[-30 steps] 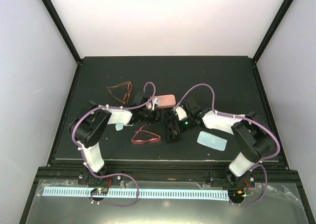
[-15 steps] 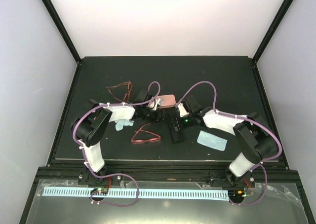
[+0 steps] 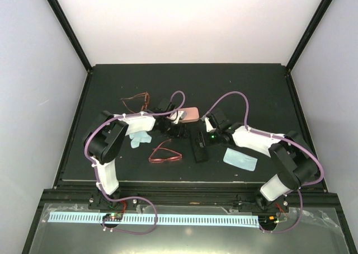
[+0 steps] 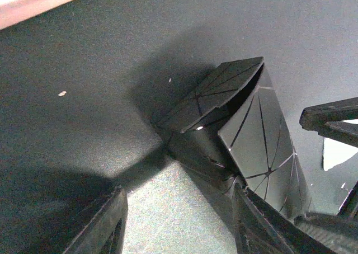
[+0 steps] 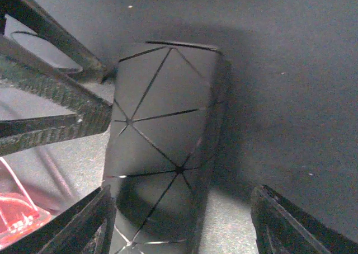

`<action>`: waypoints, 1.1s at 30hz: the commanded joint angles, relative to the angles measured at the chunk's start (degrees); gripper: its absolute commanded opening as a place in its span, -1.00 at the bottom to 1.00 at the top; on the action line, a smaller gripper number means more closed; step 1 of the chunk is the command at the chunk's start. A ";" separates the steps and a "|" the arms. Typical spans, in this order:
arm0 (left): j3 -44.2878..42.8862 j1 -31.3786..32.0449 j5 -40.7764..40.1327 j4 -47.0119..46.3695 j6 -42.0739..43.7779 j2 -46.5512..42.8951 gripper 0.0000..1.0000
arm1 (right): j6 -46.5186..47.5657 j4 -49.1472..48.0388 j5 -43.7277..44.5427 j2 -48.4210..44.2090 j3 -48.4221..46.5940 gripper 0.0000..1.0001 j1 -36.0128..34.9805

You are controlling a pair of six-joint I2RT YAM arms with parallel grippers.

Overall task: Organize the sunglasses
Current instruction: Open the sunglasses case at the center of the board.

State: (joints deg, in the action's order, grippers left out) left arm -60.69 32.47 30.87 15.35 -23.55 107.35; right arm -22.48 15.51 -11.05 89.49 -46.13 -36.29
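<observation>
At the middle of the dark table (image 3: 112,86), seen from above, a black case (image 3: 199,152) marked with thin geometric lines lay with its long axis running from 12 to 6 o'clock. The right gripper (image 5: 182,193) stood over it with its jaws apart, one finger along each long side. One finger was at the case's edge and the other was clear of it with bare table between, so nothing was clamped. The left gripper (image 4: 179,197) sat at the far end of the same case, on its 10 o'clock side, jaws likewise spread. The case was close by one finger and well apart from the other (whether the near finger actually touched it, I could not tell). In the left wrist view the flap at that end appeared lifted.

The red-pink sunglasses (image 3: 164,154) lay on the table at 9 o'clock of the black case, near it but not touching, and held by neither gripper. The brownish-amber sunglasses (image 3: 136,103) lay at 10 o'clock, farther off. A pink case (image 3: 191,114) sat at 12 o'clock. One light blue cloth (image 3: 240,158) lay at 3 o'clock of the black case, and a second light blue cloth (image 3: 138,139) lay at 9 o'clock, past the red-pink pair.
</observation>
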 commanded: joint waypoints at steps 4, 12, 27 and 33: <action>-3.18 0.31 2.37 0.62 0.28 2.11 0.03 | 4.97 2.13 -1.12 1.38 -2.24 0.53 -3.31; -3.12 0.27 2.44 -0.59 -1.12 2.08 0.03 | 1.97 7.29 12.14 5.14 -5.45 0.61 -9.02; -0.48 0.15 5.23 -4.95 -4.44 1.59 0.08 | -1.18 -1.55 -5.14 -0.86 -0.07 0.04 -5.28; -0.05 0.13 7.03 -5.80 -5.00 1.74 0.11 | -1.16 -4.02 -12.66 -0.54 0.04 0.03 -3.98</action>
State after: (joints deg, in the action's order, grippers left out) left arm -60.55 32.38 34.94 12.71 -27.40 108.51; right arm -24.01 16.73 -13.89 90.19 -46.09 -40.36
